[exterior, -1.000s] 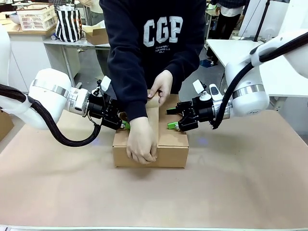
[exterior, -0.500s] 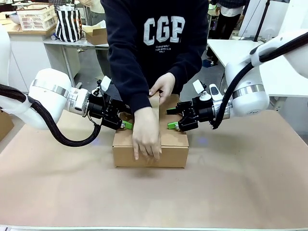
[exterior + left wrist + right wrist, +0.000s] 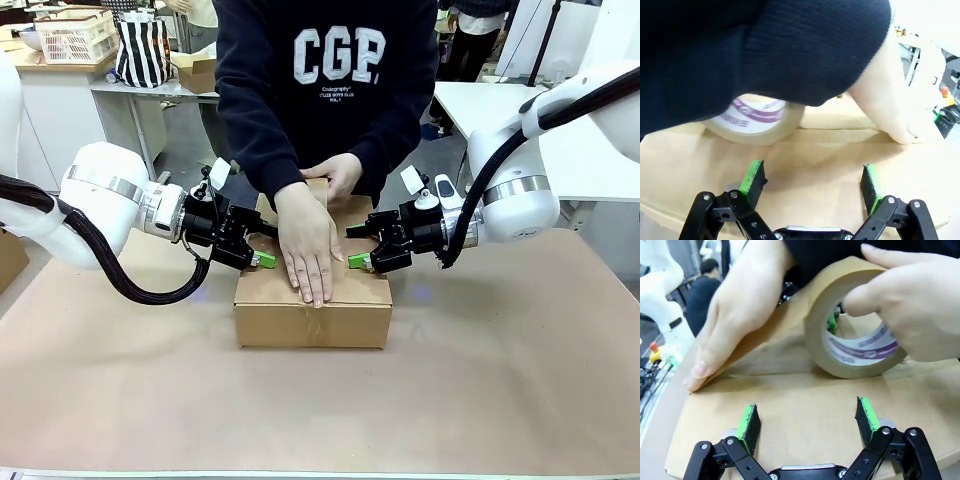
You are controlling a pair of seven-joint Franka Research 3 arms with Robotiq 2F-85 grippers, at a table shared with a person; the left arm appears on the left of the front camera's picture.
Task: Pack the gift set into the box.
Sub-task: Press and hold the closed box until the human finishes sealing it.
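Observation:
The box [image 3: 312, 322] stands in the middle of the table with its top flaps folded down. My left gripper [image 3: 258, 258] is open, with its green pads over the box's left top edge. My right gripper [image 3: 358, 258] is open over the right top edge. A person's hand [image 3: 310, 252] lies flat on the box top between them. The other hand holds a roll of brown tape [image 3: 855, 352] at the far edge. In the left wrist view my left gripper [image 3: 812, 180] straddles bare cardboard near the tape roll [image 3: 752, 120]. My right gripper [image 3: 810, 422] also straddles cardboard. The gift set is hidden.
A brown mat [image 3: 500, 380] covers the table around the box. Behind the person stand a white lattice basket [image 3: 75, 35], a striped bag [image 3: 142, 50] and a small carton [image 3: 200, 72] on a side counter.
The person's hand has slid from the box's front face up onto the top, pressing flat there. The tape roll has dropped lower at the far edge. Both grippers have stayed in place.

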